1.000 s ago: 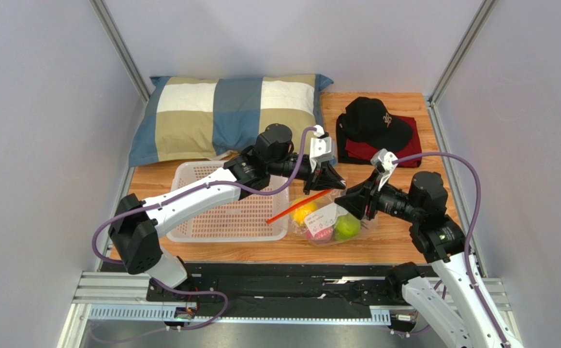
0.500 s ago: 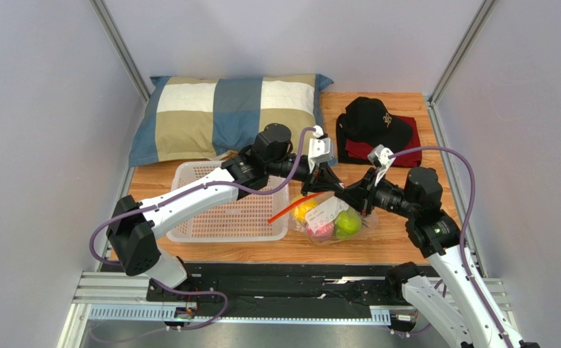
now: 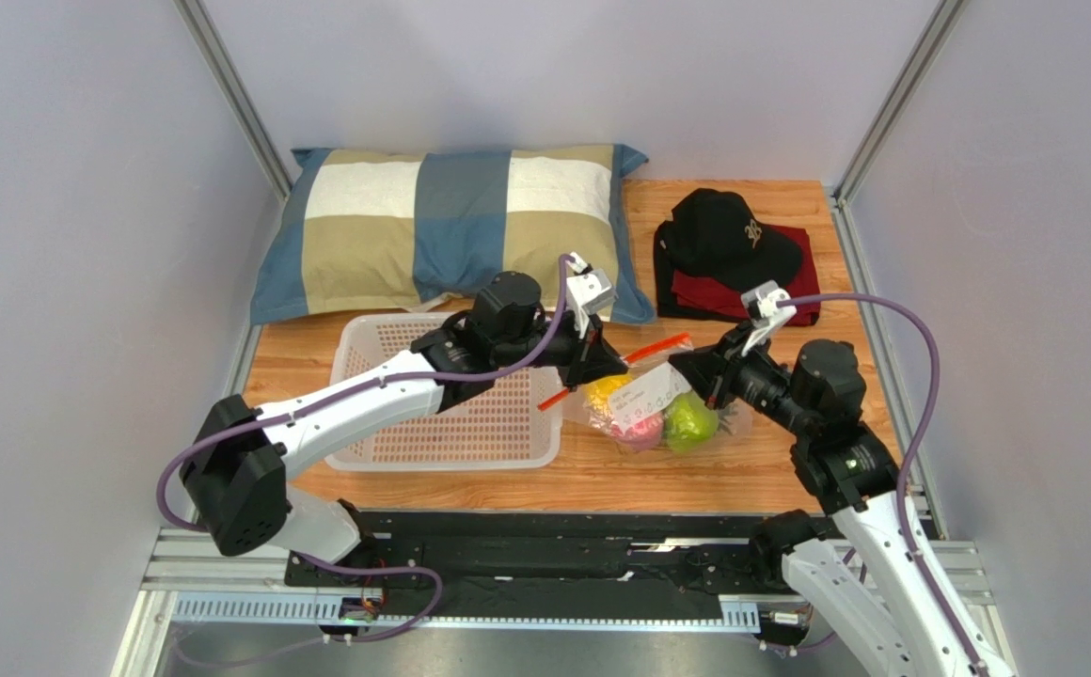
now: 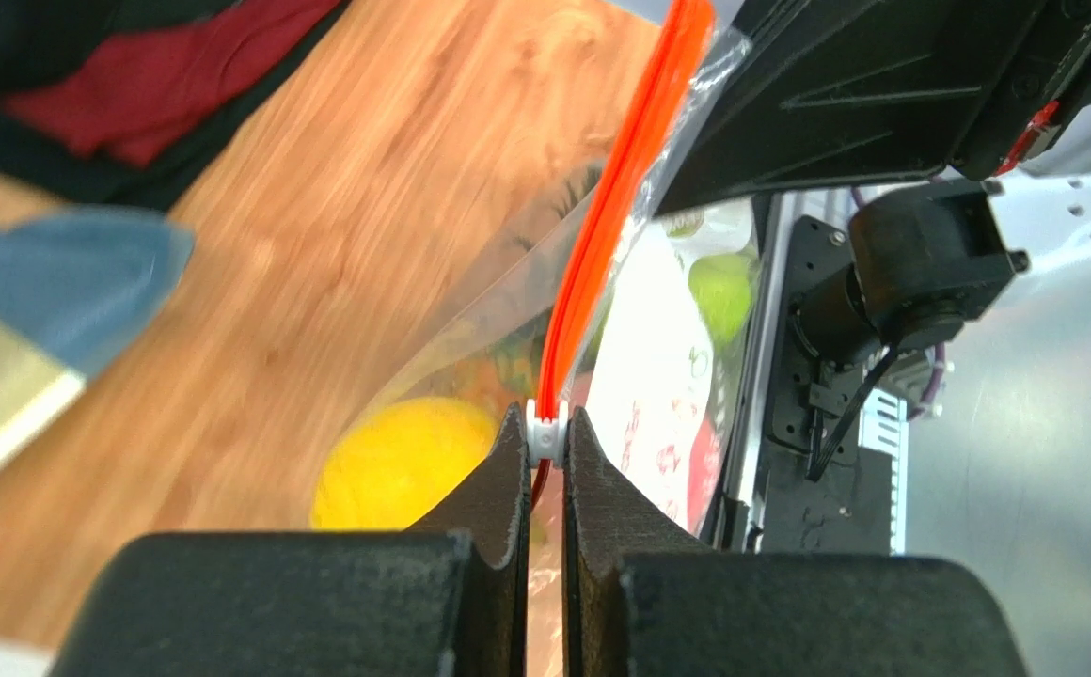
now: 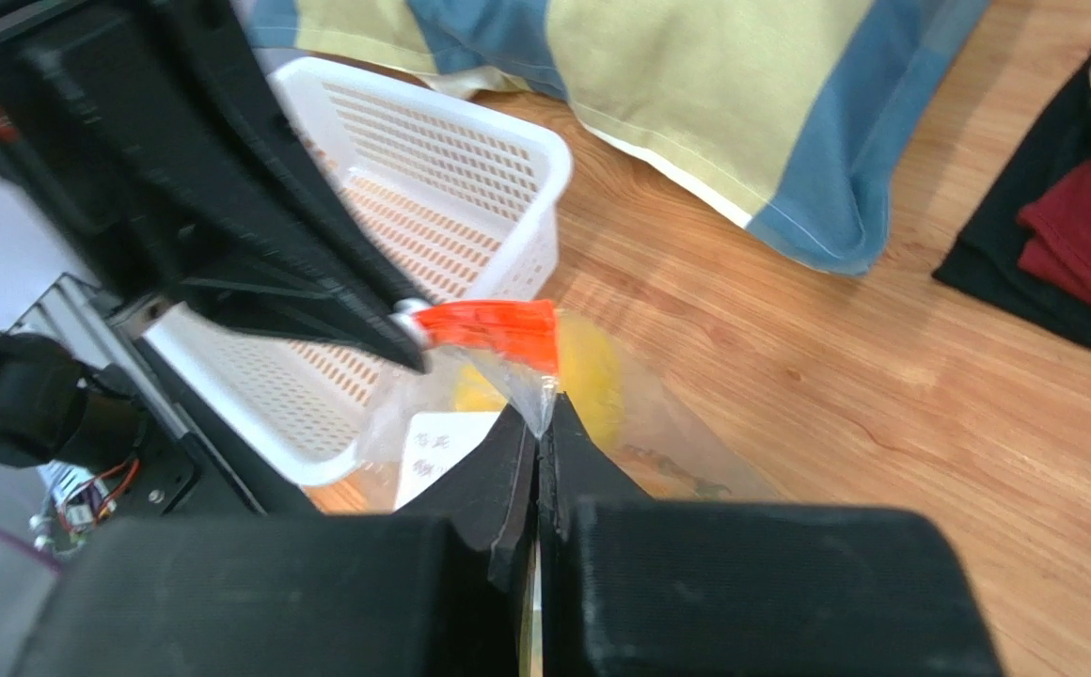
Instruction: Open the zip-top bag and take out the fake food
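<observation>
left fingers (image 4: 525,446) have drawn leftward, pinching the slider tab (image 4: 547,430); right fingers (image 5: 519,454) clamp the bag (image 3: 646,401) under its stiffer orange strip (image 5: 488,325). likely light, floppy, slippery.

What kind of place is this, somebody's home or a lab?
Probably a lab test booth: plain grey walls on metal posts, two robot arms bolted to a rail, and a pillow, cap and basket staged on a wooden table.
</observation>
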Tool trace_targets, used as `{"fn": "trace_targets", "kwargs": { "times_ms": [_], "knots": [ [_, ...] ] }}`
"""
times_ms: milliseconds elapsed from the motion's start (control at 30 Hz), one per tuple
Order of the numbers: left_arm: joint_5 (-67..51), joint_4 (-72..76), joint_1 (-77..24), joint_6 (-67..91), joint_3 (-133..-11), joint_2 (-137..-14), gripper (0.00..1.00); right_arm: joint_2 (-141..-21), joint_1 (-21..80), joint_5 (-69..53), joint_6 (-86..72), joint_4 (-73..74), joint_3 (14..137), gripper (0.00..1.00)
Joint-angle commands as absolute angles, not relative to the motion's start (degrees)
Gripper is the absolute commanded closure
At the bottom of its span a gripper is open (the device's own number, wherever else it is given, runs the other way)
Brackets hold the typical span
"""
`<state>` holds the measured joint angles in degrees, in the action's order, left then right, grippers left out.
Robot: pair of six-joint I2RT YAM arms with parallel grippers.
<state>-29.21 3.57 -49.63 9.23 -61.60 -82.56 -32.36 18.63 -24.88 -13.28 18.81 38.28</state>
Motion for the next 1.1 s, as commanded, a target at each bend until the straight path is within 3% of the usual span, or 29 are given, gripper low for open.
{"fn": "trace_targets", "kwargs": {
  "times_ms": [0, 300, 567, 633, 667, 700, 800, 900, 1067],
  "knots": [
    [-19.96, -4.40, -48.78, 18.62, -56.18, -76.04, 1.00, -37.34, 16.36, -18.81, -12.14, 13.71, 41.04, 1.00],
    [-21.54, -0.35, -55.44, 29.18, -37.63, -62.41, 1.00, -59.40, 8.96, -28.82, -9.76, 8.53, 48.06, 1.00],
    [-19.16, 2.65, -62.75, 31.65, -38.22, -61.52, 1.00, -75.31, 9.14, -51.21, -4.66, 5.44, 56.07, 1.00],
    [-18.11, 0.27, -63.11, 29.11, -40.77, -61.44, 0.91, -78.21, 9.49, -54.56, -1.24, 8.50, 58.53, 1.00],
    [-17.58, -2.00, -63.11, 27.96, -41.30, -61.00, 0.82, -78.66, 9.75, -56.93, -0.27, 9.05, 58.88, 1.00],
    [-15.66, -2.80, -63.02, 26.91, -42.27, -59.60, 0.67, -79.01, 10.02, -58.08, 2.78, 9.75, 59.41, 1.00],
    [-7.16, -11.66, -62.58, 21.46, -48.13, -57.40, 0.46, -80.77, 10.37, -65.28, 7.02, 12.65, 60.12, 1.00],
    [-3.52, -18.01, -58.47, 18.63, -53.94, -57.22, 0.40, -82.70, 10.46, -69.16, 11.41, 15.02, 60.90, 1.00],
    [-7.55, -17.75, -50.11, 18.37, -58.17, -60.28, 0.40, -86.74, 11.69, -73.04, 19.49, 24.16, 64.86, 1.00]
  ]
}}
